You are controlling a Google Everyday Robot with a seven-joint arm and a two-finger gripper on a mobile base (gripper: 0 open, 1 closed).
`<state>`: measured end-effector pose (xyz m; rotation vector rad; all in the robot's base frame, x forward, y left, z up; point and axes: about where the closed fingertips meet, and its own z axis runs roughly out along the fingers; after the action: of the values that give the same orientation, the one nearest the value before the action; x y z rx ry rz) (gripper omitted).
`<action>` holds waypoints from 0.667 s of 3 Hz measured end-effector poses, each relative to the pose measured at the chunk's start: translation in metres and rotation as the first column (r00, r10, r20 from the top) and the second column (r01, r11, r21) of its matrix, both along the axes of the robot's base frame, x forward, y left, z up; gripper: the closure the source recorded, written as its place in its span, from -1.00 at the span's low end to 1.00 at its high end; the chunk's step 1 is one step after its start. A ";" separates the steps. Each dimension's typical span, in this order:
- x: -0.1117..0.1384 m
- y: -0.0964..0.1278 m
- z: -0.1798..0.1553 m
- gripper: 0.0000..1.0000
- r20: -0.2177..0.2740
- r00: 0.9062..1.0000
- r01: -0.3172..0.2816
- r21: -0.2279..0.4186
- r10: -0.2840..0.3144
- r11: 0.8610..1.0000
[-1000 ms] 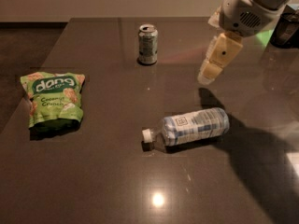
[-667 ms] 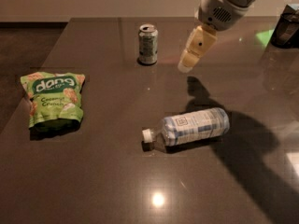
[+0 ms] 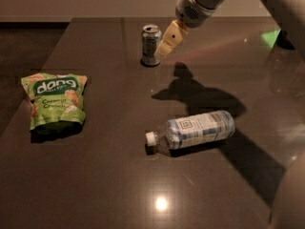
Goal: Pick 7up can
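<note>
one upright 7up can, gripper beside

Place: indoor room, kind uncertain; a staged tabletop.
Evidence: dark glossy table, plain pale wall.
Gripper: above the table, just right of the 7up can.

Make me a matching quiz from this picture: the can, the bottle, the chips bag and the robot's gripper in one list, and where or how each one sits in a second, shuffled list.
Things:
1. 7up can
2. water bottle
3. Dang coconut chips bag
4. gripper

Places or states:
A. lying on its side near the middle of the table
B. lying flat near the table's left edge
C. standing upright towards the far edge
D. in the air close beside the can's top, on the side away from the bag

Pairs: 1-C, 2-A, 3-B, 4-D
</note>
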<state>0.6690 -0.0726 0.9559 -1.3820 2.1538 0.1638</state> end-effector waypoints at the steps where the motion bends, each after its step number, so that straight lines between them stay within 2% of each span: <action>1: 0.029 0.023 -0.008 -1.00 -0.009 1.000 0.014 0.067 -0.013 0.998; 2: 0.046 0.042 -0.013 -1.00 -0.001 1.000 0.029 0.115 -0.029 0.993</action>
<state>0.7148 -0.0309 0.9429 -1.2846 2.1284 0.2716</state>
